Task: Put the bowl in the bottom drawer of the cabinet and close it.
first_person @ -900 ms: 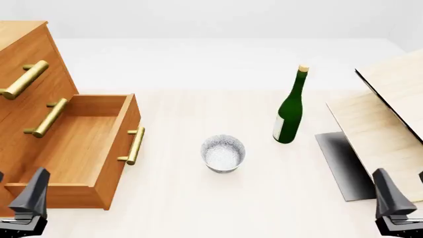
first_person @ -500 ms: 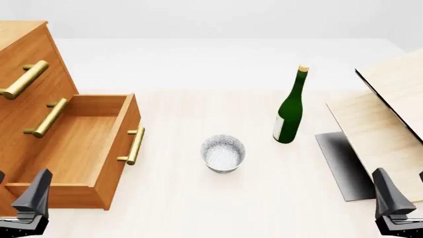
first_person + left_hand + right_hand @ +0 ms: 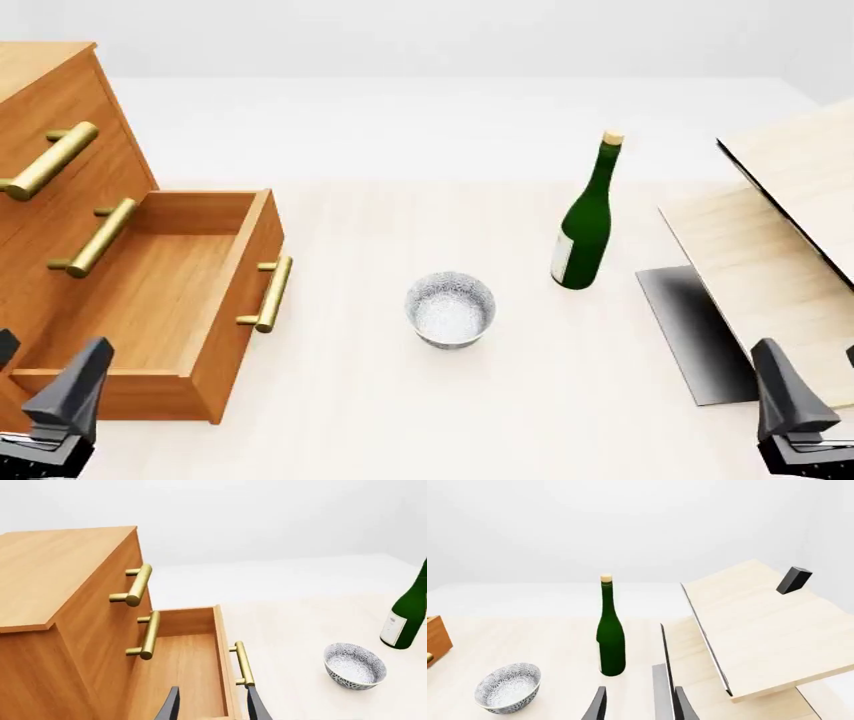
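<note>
Bowl: small round white grey-speckled bowl [image 3: 451,309] upright at table centre, rigid, light, probably slippery; take rim at 3 o'clock. Orange-brown wooden bottom drawer [image 3: 147,300] open. Both pincers' spread untellable.

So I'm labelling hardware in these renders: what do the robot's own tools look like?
Both look alike. The left tool and the right tool show dark grey, matte fingers shaped like tapering blades, wider at the base and narrowing to a slanted tip. No cables or markings are visible, and the arms behind them are out of frame.
</note>
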Motion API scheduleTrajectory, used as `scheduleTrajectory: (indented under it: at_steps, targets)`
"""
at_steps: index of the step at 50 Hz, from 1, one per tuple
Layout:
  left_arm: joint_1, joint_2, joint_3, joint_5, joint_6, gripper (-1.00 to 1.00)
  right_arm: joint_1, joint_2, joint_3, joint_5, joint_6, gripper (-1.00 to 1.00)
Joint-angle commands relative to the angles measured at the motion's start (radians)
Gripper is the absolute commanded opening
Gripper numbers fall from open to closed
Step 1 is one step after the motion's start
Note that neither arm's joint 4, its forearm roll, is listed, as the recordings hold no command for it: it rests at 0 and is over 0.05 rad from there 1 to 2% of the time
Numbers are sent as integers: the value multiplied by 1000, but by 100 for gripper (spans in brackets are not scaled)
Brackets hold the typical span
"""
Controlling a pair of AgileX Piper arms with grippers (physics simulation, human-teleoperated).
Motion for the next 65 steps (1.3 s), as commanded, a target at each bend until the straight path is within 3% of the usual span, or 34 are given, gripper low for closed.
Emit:
scheduleTrajectory:
  at_steps: [1, 17, 36, 50, 53, 55, 65]
  targets:
    - [-39, 63, -67, 38, -25, 100, 0, 0, 0, 0, 0, 100]
    - [-83, 118, -179, 101, -67, 100, 0, 0, 0, 0, 1, 100]
    - [-86, 223, -282, 169, -55, 100, 1, 0, 0, 0, 1, 100]
    - [-115, 364, -354, 198, -89, 100, 1, 0, 0, 0, 1, 100]
    - [-122, 430, -367, 207, -138, 100, 1, 0, 0, 0, 1, 100]
    - [-113, 416, -379, 213, -105, 100, 1, 0, 0, 0, 1, 100]
    - [-88, 511, -391, 210, -133, 100, 1, 0, 0, 0, 0, 100]
